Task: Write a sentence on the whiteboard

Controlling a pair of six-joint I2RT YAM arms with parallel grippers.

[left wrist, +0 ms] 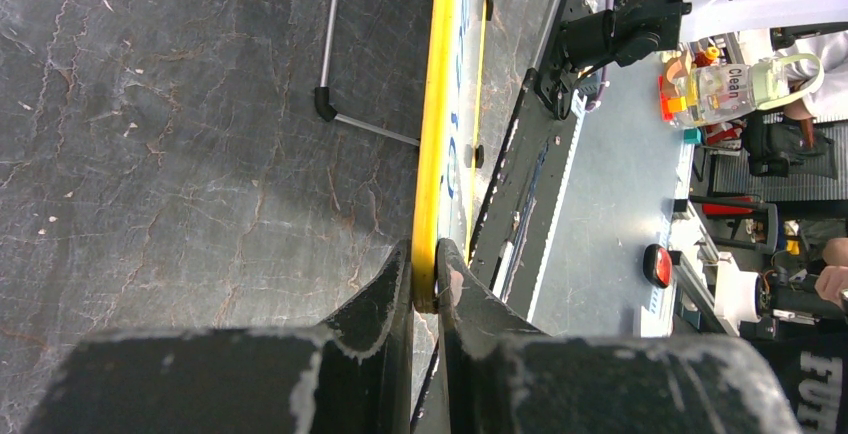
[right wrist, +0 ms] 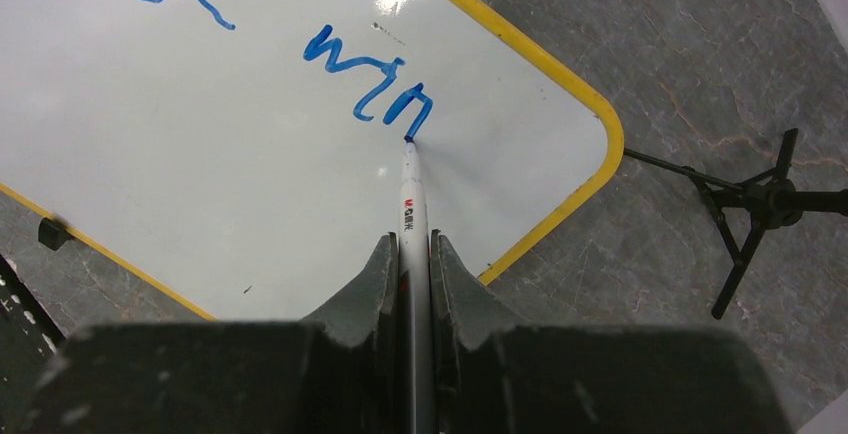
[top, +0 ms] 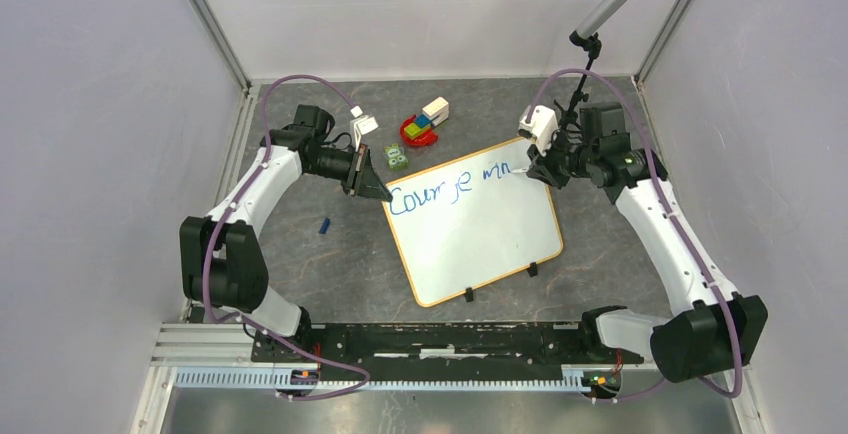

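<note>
Top external view: one whiteboard (top: 480,244) is raised, tilted and skewed over the dark table (top: 330,264), between two arms.
Writing: the sentence (top: 440,189) is blue, in one line, and reads roughly "Courage win"; the middle letters are hard to make out.
Left gripper (left wrist: 427,274): pinched onto the board's yellow rim at its far left corner. From this wrist the board is edge-on and the writing unreadable.
Right gripper (right wrist: 412,254): clamped around one marker (right wrist: 411,194), tip touching the board after the "n"; its rear is hidden between the fingers.
Clips (top: 468,294): two, black, on the near edge.
Clutter: small toys (top: 422,124) beyond the board, a red one with coloured blocks and a green one.
</note>
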